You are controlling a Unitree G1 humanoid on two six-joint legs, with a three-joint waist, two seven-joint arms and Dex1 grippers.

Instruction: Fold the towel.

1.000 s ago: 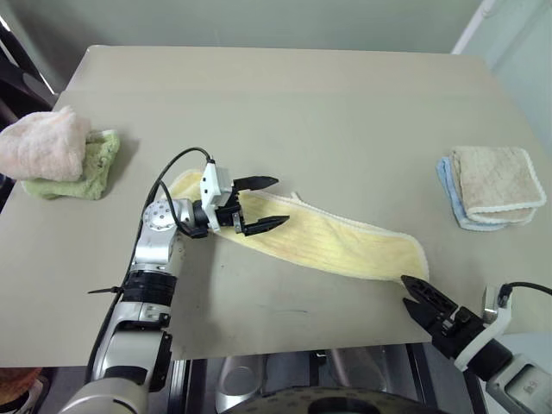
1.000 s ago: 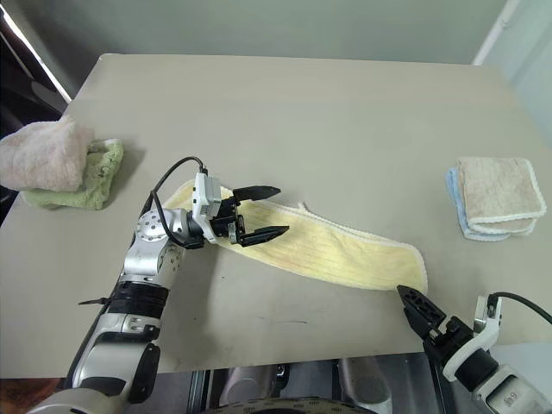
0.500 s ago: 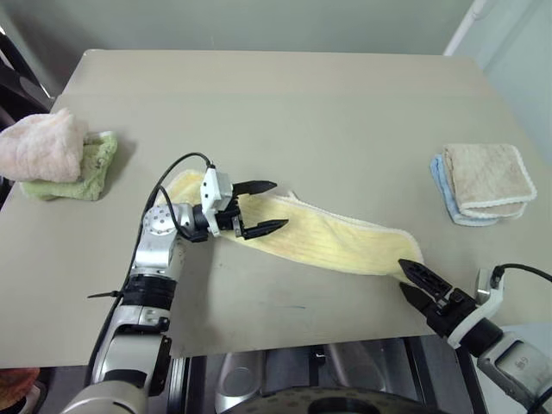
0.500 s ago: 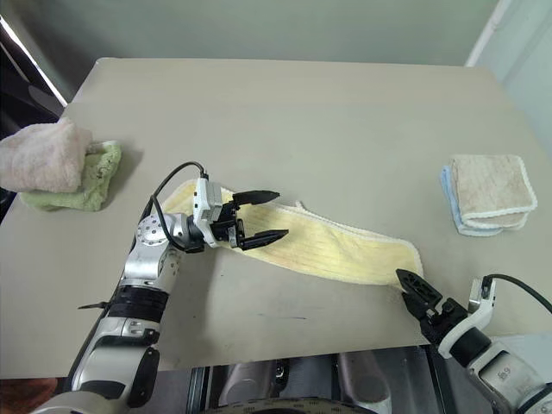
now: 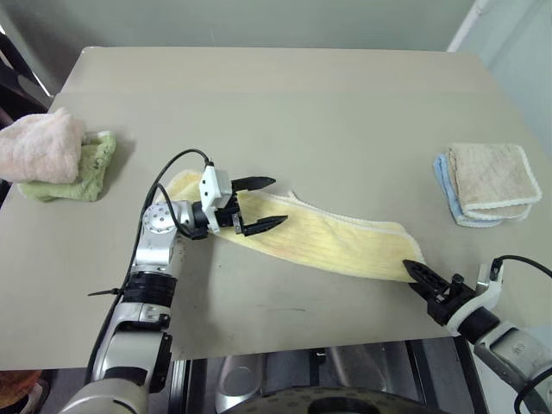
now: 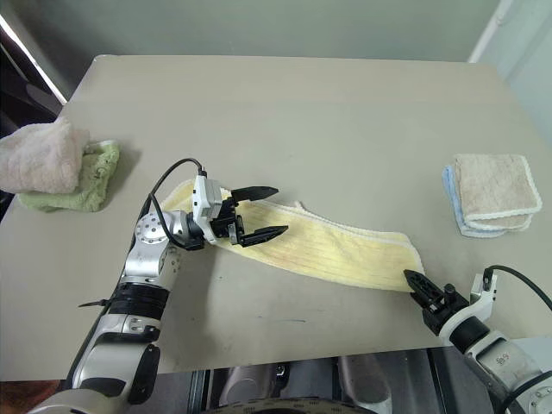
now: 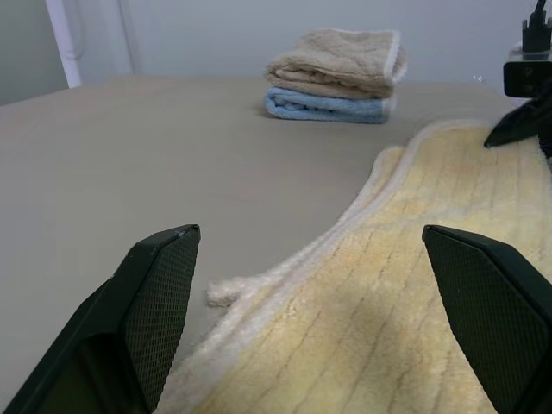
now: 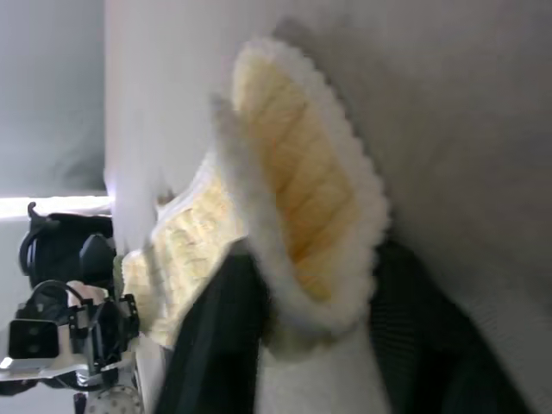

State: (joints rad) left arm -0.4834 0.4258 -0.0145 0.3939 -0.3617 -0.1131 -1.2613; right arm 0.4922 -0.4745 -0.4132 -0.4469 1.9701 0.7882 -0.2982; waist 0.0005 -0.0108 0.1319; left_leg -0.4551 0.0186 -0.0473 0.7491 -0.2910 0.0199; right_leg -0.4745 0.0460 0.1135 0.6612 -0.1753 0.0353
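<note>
A grey bench (image 5: 345,103) carries the yellow towel (image 5: 332,246), lying as a long diagonal strip near its front edge. The left tool (image 5: 261,204) hovers level over the towel's left end, fingers spread wide, holding nothing. The right tool (image 5: 416,275) clenches on the towel's right-end hem. That shallow pinch may slip once lifted.

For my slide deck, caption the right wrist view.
Right gripper closing its jaws on the hemmed end of the pale yellow towel lying on the table.
</note>
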